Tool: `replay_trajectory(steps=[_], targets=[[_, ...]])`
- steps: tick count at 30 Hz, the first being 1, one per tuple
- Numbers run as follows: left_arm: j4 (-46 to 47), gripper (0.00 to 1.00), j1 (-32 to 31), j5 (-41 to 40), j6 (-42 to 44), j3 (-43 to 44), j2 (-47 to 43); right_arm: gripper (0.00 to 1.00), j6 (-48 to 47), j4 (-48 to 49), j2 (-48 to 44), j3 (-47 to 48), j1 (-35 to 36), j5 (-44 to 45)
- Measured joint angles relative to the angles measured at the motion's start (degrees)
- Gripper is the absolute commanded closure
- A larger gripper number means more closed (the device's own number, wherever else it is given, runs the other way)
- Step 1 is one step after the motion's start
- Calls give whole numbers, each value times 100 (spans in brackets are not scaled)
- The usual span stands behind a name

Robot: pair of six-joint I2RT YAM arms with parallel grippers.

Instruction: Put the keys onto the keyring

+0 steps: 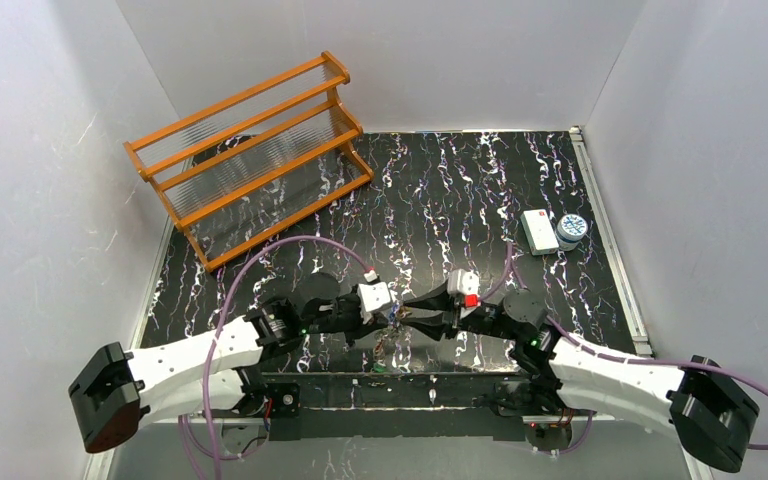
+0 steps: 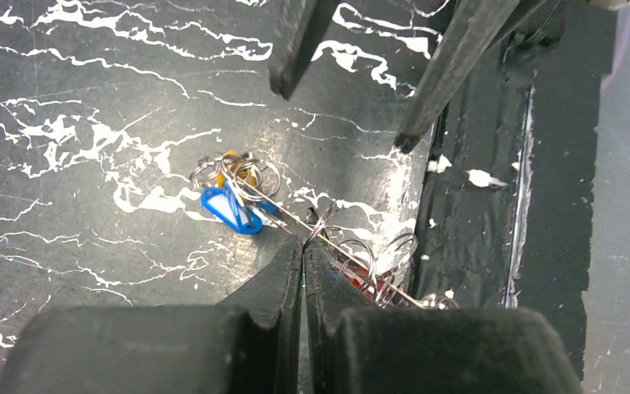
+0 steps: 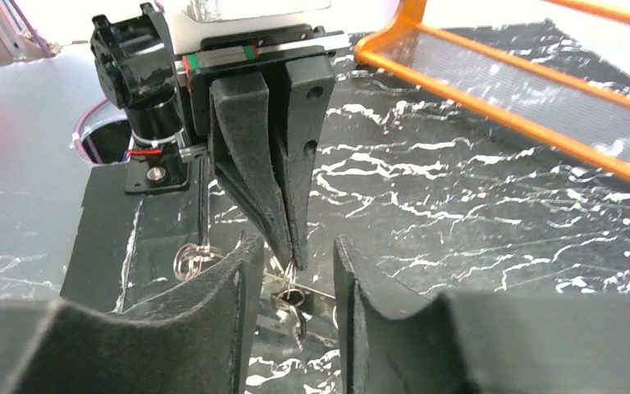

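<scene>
My left gripper (image 2: 303, 243) is shut, its tips pinching a small wire ring of a key (image 3: 294, 305) that hangs just below. The keyring (image 2: 295, 220), a thin wire, runs slantwise past those tips. A blue-tagged key (image 2: 230, 210) and a yellow tag (image 2: 230, 159) lie bunched on the wire's far end; a red tag (image 2: 359, 282) peeks out behind my right finger among more small rings. My right gripper (image 3: 297, 271) stands open, one finger on each side of the left gripper's tips, holding nothing. In the top view both grippers (image 1: 412, 320) meet over the key bunch (image 1: 390, 342).
An orange slatted rack (image 1: 250, 150) stands at the back left. A white box (image 1: 538, 230) and a round blue-white container (image 1: 571, 230) sit at the right. The mat's near edge (image 2: 525, 205) is close beside the keys.
</scene>
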Motion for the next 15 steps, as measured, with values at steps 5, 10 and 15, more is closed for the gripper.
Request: replay_trajectory(steps=[5,10,15], targets=[[-424,100,-37,-94,227,245,356,57,24,-50,404,0,0,-72],[-461,100,-153,-83,291,339,625,53,55,-70,824,0,0,-223],[-461,100,-247,-114,315,365,752,51,48,-85,1137,0,0,-367]])
